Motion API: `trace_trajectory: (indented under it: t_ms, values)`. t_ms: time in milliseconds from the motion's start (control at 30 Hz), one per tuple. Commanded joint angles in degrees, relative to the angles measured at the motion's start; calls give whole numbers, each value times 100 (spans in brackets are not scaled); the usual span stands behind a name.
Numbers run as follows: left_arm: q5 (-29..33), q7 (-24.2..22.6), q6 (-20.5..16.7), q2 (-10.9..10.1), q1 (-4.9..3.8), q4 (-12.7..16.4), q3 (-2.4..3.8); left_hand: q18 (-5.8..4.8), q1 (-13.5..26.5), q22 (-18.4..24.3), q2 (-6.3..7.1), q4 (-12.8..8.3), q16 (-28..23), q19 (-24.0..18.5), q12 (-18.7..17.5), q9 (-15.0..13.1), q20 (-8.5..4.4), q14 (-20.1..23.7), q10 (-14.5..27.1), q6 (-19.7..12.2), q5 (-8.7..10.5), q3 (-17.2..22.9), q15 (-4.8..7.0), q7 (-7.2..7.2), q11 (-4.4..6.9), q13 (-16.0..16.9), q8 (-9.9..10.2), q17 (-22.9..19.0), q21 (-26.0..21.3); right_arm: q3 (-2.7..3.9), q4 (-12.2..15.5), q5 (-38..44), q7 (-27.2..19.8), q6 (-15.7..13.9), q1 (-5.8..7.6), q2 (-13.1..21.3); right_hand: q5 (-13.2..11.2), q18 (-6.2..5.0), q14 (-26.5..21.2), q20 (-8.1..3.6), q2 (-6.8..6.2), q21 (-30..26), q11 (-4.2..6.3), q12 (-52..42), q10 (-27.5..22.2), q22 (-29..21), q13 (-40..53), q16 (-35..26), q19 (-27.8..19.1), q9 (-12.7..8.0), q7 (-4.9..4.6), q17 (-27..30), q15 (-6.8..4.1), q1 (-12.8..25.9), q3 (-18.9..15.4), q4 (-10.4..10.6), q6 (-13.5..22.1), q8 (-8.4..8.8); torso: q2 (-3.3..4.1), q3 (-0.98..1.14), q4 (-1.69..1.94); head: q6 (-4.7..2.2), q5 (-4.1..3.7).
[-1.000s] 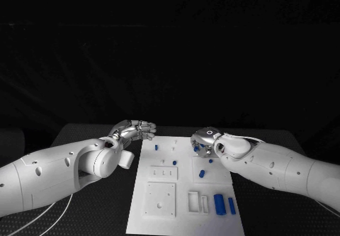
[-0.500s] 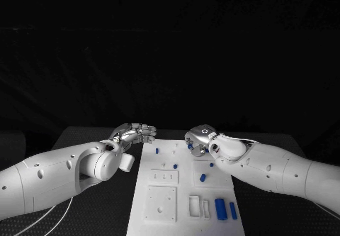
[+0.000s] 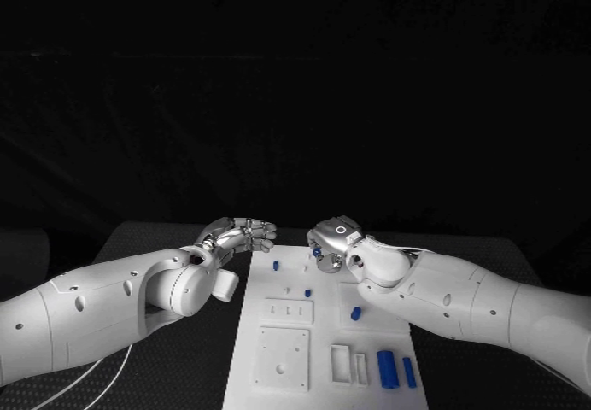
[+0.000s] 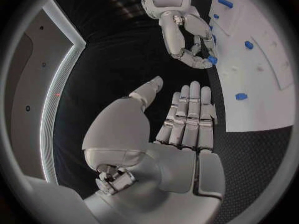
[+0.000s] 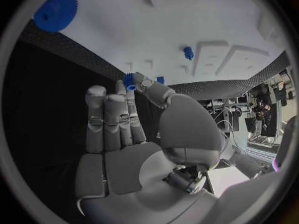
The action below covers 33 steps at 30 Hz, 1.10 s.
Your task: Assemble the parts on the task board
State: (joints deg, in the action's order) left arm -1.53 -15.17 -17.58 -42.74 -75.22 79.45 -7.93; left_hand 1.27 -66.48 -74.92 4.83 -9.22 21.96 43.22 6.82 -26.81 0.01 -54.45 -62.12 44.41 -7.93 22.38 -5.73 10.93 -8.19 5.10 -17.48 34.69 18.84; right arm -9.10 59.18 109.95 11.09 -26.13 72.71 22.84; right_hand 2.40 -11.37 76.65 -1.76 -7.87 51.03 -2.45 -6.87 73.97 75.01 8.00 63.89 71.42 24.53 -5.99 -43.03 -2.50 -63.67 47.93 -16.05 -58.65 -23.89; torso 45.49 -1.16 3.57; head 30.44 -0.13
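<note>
Low over the far end of the task board (image 3: pixel 277 384), the right hand (image 3: pixel 332 245) is pinching a small blue toothed part (image 5: pixel 129 80) between thumb and a fingertip, the other fingers lying nearly straight alongside. In the left wrist view the same part (image 4: pixel 212 59) is showing at that hand's fingertips, right at the board's far edge. The left hand (image 3: pixel 242 233) is idling just off the board's far left corner, holding nothing; its fingers are extended side by side in its own wrist view (image 4: pixel 187 119).

Judging the relation that matters: the held part is sitting above the far middle portion of the board, with the seats lying nearer and below it. A blue gear (image 5: pixel 55 8) is resting on the board close to the right hand. Which seat is intended cannot be told. The right hand is plainly the nearer one for placing. The part's axis cannot be told with confidence.
</note>
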Motion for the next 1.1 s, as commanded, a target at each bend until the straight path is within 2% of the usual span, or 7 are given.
trace_trajectory:
  t_ms: [33,200,433,633,733,933,1100]
  values:
    - [-25,-33,98,54,-22,-23,9,93,55,-107,-3,-36,-32,-14,-31,4,23,2,13,-21,26,7,-27,30,-32,-7,21,8,-3,2,-43,197,167,-119,2,-52,40,-363,-126,-20,-52,26,-2,15,311,123,-10,24,-29,95,1,8,-147,-8,30,0,-31,-11,13,-7,20,-4,-10]
    - [-25,-35,98,74,-45,-30,10,93,60,-108,-7,-40,-35,-16,-34,4,24,3,13,-21,26,13,-28,28,-31,-7,22,10,-3,2,-87,202,152,-94,2,-135,40,-363,-129,-17,-55,31,-4,24,308,121,-9,22,-37,94,-1,16,-145,-1,47,3,-29,-4,31,-25,50,-6,-15]
    - [-25,-36,98,108,-76,-17,10,93,64,-108,-7,-45,-38,-18,-36,3,24,4,12,-21,27,17,-28,28,-30,-8,22,12,-3,1,-284,218,139,-51,-1,-256,40,-363,-132,-15,-58,36,-6,33,307,119,-7,20,-44,93,-2,24,-143,2,62,2,-27,2,39,-31,61,0,-19]
    - [-25,-32,91,144,-124,-25,10,93,66,-108,-7,-48,-40,-19,-37,3,24,4,12,-21,27,19,-28,27,-30,-8,22,13,-3,1,-313,218,95,106,-2,-299,40,-363,-132,-15,-59,37,-7,36,308,118,-7,20,-47,93,-3,27,-142,3,67,2,-26,5,72,-51,107,-17,-51]
    - [-25,-36,93,147,-137,-18,10,93,67,-108,-6,-50,-40,-19,-38,3,24,4,11,-21,27,20,-28,27,-30,-8,22,13,-3,1,-366,218,96,136,-2,-316,40,-363,-133,-14,-59,39,-8,39,306,118,-6,19,-50,92,-4,29,-141,7,70,3,-24,7,75,-45,95,-14,-34]
    - [-26,-21,94,156,-206,-34,10,93,67,-108,-5,-52,-41,-20,-38,3,24,4,11,-22,28,21,-29,28,-31,-8,23,14,-3,1,-407,219,94,181,-2,-340,40,-363,-134,-13,-58,40,-9,43,304,117,-6,19,-53,91,-5,32,-140,8,75,2,-21,11,91,-57,93,-26,-25]
    - [-30,-26,89,148,-234,-10,9,93,71,-108,-2,-59,-45,-22,-41,2,25,5,11,-22,28,25,-29,29,-32,-8,23,16,-3,-1,-460,221,83,205,-4,-380,40,-363,-135,-12,-56,42,-10,49,302,116,-6,18,-58,91,-7,37,-139,10,83,1,-19,15,97,-52,92,2,-14]
